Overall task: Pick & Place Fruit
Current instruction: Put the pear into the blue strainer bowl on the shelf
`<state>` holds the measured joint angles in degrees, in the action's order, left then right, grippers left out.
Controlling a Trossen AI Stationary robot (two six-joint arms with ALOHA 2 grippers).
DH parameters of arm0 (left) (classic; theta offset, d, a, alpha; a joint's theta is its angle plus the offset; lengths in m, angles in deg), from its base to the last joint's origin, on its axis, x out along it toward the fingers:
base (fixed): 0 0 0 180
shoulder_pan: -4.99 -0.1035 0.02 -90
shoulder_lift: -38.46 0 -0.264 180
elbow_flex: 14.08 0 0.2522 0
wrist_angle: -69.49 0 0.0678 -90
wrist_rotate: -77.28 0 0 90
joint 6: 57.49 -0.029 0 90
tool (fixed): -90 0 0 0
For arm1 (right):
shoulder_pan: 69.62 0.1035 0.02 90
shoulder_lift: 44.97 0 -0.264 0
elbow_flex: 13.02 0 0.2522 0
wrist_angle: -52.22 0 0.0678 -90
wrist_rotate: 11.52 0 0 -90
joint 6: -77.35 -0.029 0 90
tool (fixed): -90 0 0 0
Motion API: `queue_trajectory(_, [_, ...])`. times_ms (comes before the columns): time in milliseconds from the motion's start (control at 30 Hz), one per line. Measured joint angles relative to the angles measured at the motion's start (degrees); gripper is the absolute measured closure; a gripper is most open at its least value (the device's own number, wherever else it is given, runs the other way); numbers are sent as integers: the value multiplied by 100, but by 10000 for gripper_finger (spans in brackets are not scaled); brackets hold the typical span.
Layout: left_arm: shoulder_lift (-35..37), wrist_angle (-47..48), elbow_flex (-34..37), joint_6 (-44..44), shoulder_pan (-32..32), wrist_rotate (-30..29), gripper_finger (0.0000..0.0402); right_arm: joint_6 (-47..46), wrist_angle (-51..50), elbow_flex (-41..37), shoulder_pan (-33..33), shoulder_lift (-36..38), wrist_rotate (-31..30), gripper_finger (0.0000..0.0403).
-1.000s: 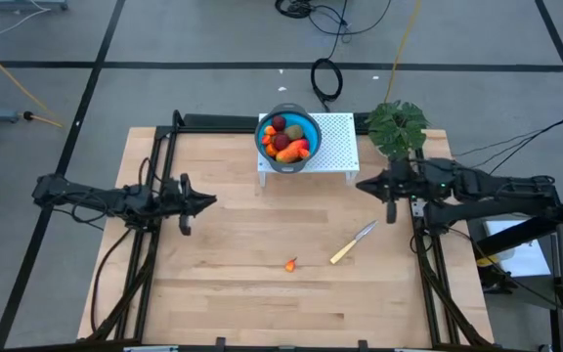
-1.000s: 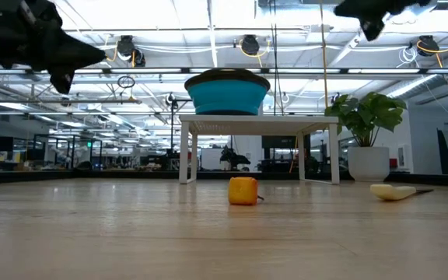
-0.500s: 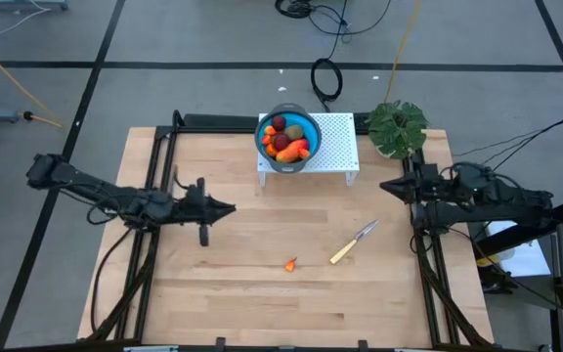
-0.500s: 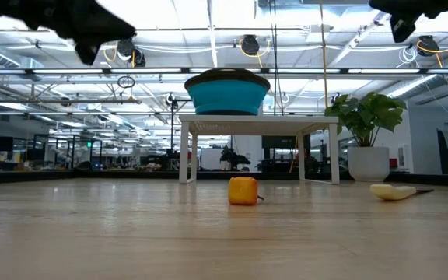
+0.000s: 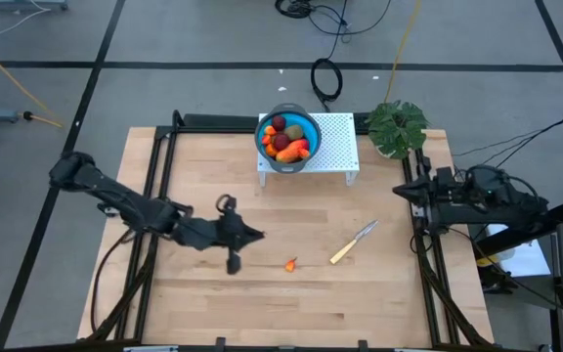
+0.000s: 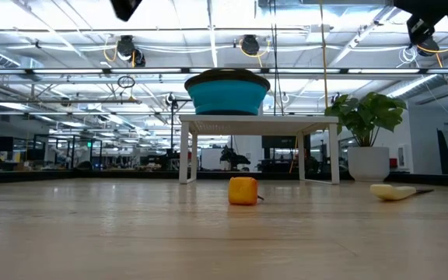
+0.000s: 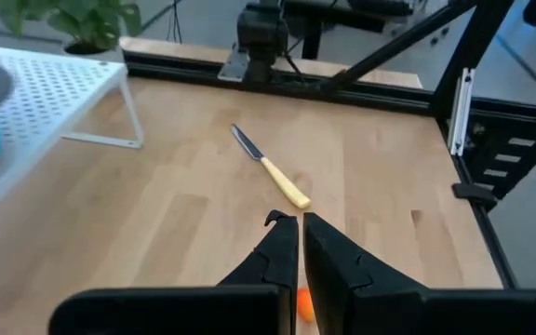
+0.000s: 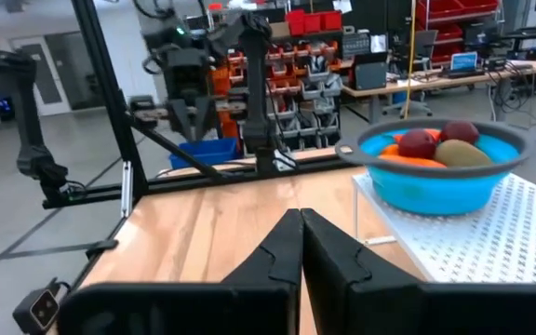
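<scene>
Several toy fruits point(image 5: 288, 137) lie in a blue bowl point(image 5: 266, 133) on a white perforated rack point(image 5: 334, 137) at the table's far middle; the right wrist view shows the bowl point(image 8: 454, 186) too. One small orange fruit piece point(image 5: 291, 264) lies alone on the wooden table, seen also in the low view point(image 6: 243, 190) and just behind my left fingers point(image 7: 302, 303). My left gripper point(image 5: 259, 236) hovers shut above the table, left of that piece. My right gripper point(image 5: 397, 190) is shut and held high at the right edge.
A yellow-handled knife point(image 5: 353, 242) lies on the table right of the orange piece. A green potted plant point(image 5: 397, 127) stands at the far right corner beside the rack. Black frame rails run along the table's left and right sides.
My left gripper has swung out from the left edge toward the table's middle and near side, rising, closing in on the orange piece. My right gripper has drawn back toward the table's right edge. Both stayed shut.
</scene>
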<state>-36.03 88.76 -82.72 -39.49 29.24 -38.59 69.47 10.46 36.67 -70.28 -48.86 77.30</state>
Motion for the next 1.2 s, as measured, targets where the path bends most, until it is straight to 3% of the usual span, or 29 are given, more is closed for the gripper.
queue_trajectory(367, [-1914, 1549, -2321, 180, 180, 61, 383, 2, -400, 0, 0, 349, 54, 403])
queue_trajectory(533, [-2602, 1859, -3008, 188, 176, 565, 383, 22, -509, 0, 0, 357, 291, 403])
queue_trajectory(733, [-3153, 1881, -3263, 755, 174, 946, 383, 57, -567, 0, 0, 360, 297, 403])
queue_trajectory(1200, [-3561, 1894, -3269, 2770, 24, 884, 382, 192, -430, -295, 0, 360, 297, 403])
